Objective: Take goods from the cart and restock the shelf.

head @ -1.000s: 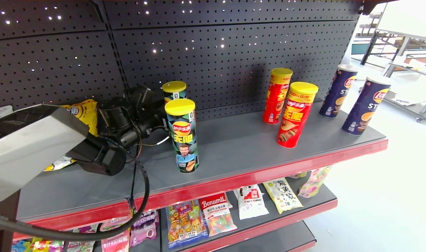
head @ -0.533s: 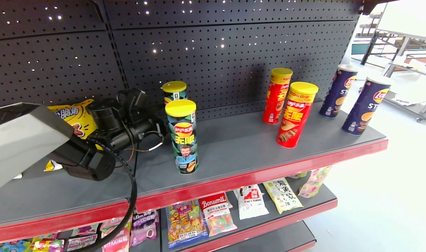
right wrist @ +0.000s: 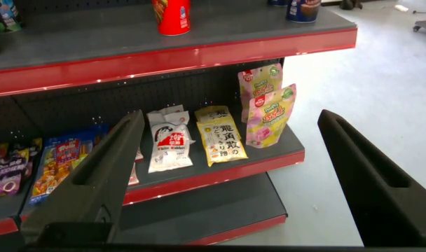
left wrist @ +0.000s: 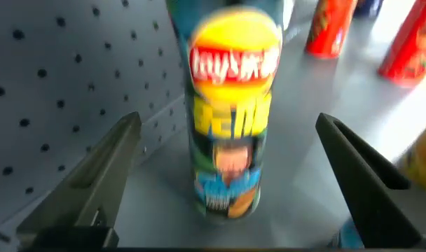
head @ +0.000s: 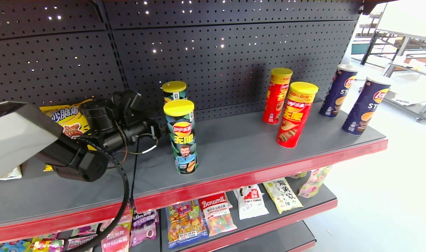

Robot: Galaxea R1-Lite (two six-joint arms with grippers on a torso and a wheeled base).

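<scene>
The shelf deck (head: 241, 147) is smooth, matt grey, and looks like painted sheet metal; its front lip (head: 269, 172) is glossy red. The back panel (head: 234, 52) is matt black perforated metal. The green can (head: 182, 140), red cans (head: 296, 119) and dark blue cans (head: 364, 108) have glossy printed wraps; the green and red ones have smooth yellow plastic lids. The snack bags (head: 213, 213) are shiny, crinkled plastic film. The left gripper (left wrist: 228, 126) has fingers (left wrist: 94, 189) of smooth, matt dark plastic. The cable (head: 126, 196) has a black, slightly glossy sheath.
</scene>
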